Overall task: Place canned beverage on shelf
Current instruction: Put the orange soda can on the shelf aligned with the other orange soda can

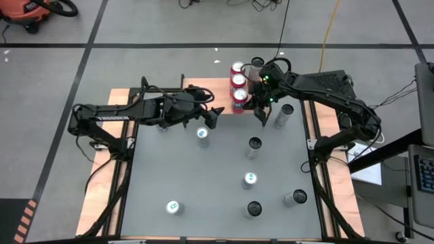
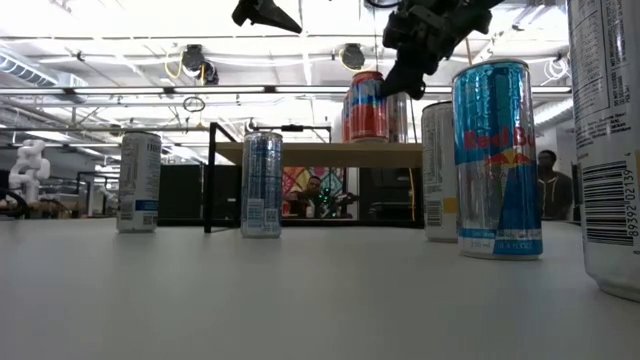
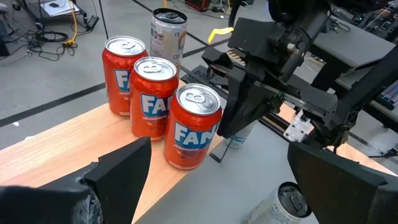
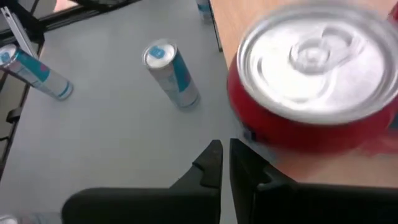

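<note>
Three red Fanta cans (image 3: 149, 93) stand upright in a row on the shelf's wooden top (image 3: 68, 140), with a silver can (image 3: 168, 31) behind them. In the high view the row (image 1: 239, 83) is at the shelf's right end (image 1: 213, 91). My right gripper (image 4: 225, 149) is shut, pointing down at a slant right beside the nearest red can (image 4: 311, 81), at the shelf's near right corner (image 1: 262, 118). My left gripper (image 1: 213, 116) hovers open above the table, left of that can, with nothing between its fingers. My right gripper's shut fingers (image 3: 227, 124) stand close against the side of the nearest red can (image 3: 208, 134), coming down at a slant from the table's right. I cannot tell whether they touch it. The can stands upright on the shelf's edge.
Several slim energy-drink cans stand about the grey table: one near my left gripper (image 1: 202, 133), one by the right arm (image 1: 283, 115), others in the middle (image 1: 252, 146) and toward the near edge (image 1: 175, 207). Pale wooden side boards (image 1: 102, 196) flank the table.
</note>
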You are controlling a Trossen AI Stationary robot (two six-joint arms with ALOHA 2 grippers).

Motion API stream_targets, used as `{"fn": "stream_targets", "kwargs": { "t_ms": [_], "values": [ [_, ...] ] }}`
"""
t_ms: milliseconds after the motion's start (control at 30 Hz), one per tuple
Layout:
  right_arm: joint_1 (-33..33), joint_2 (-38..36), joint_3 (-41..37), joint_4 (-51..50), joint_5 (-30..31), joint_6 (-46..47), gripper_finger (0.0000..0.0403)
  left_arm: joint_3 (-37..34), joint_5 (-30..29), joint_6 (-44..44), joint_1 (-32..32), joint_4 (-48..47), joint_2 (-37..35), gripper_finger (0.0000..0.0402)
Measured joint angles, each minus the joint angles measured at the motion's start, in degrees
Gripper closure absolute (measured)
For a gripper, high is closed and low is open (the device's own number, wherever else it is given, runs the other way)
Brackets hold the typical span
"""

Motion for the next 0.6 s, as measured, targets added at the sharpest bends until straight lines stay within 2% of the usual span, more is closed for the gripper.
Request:
{"fn": "stream_targets", "kwargs": {
  "t_ms": [200, 400, 600],
  "values": [
    [-0.02, 0.00, 0.00, -4.25, 3.34, -0.72, 0.0403, 0.00, 0.01, 0.00, -0.02, -0.58, 0.00, 0.0022],
    [-0.02, 0.00, 0.00, -2.17, 10.39, -0.24, 0.0403, 0.00, 0.05, -0.02, -0.02, -3.21, 0.00, 0.0022],
    [-0.06, 0.00, 0.00, -0.18, 10.44, 0.36, 0.0403, 0.00, 0.29, 0.00, -0.02, -3.26, 0.00, 0.0022]
  ]
}}
